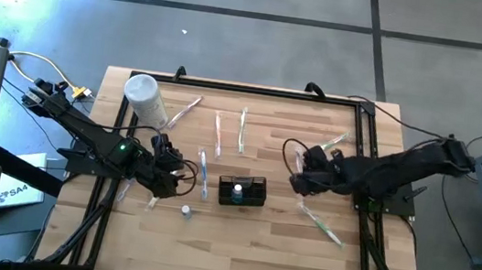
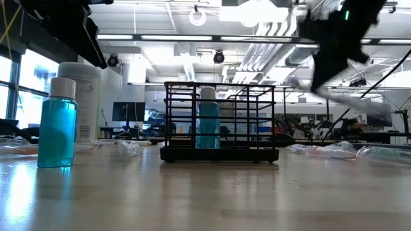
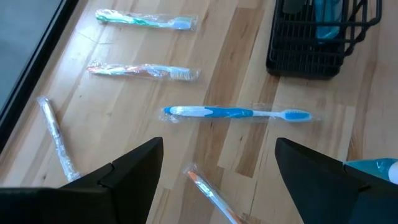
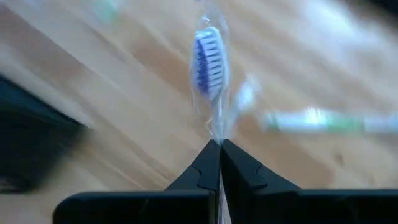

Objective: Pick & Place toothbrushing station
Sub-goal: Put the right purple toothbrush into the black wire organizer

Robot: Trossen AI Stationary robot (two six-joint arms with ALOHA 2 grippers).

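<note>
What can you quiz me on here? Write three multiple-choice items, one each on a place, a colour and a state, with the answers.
1. The white canister stands: A in the holder; B on the table, on the left arm's side; C on the floor.
2. The toothbrush lying before the left hand is: A blue and white; B red; C black.
3. The right hand is: A open and empty; B shut on a bottle; C shut on a wrapped toothbrush.

B: the high view shows it near the left arm.
A: the left wrist view shows its colours.
C: the fingers meet on the wrapper.
</note>
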